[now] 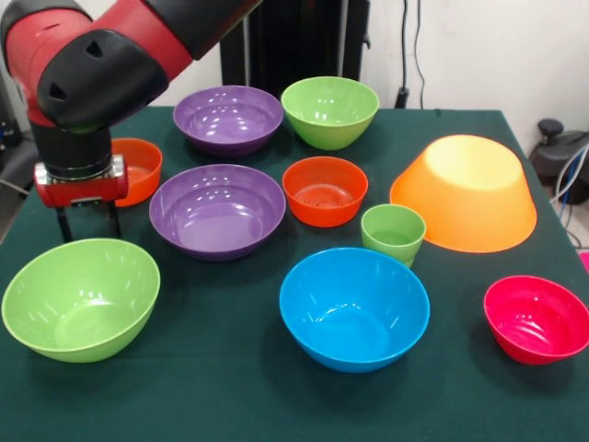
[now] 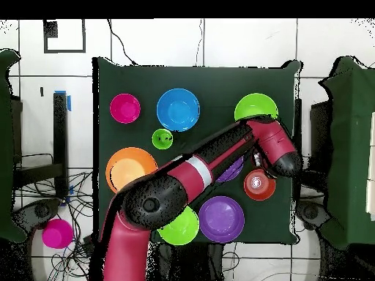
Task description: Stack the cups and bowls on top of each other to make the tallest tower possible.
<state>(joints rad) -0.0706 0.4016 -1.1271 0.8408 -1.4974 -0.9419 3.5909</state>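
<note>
Purple bowls, blue bowl, green cup, dark-green table.

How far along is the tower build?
Nothing is stacked yet: every bowl sits apart on the table, and the orange-yellow bowl lies upside down. In hand: nothing visible; the end effector hangs beside the near light-green bowl, by the orange-red bowl. Left: all of it, including the cup.

A table covered in dark green cloth stands on a white tiled floor with dark grout lines. Behind it in the front view is a plain white wall with black cables hanging down. Loose cables also lie tangled on the floor beside the table.
</note>
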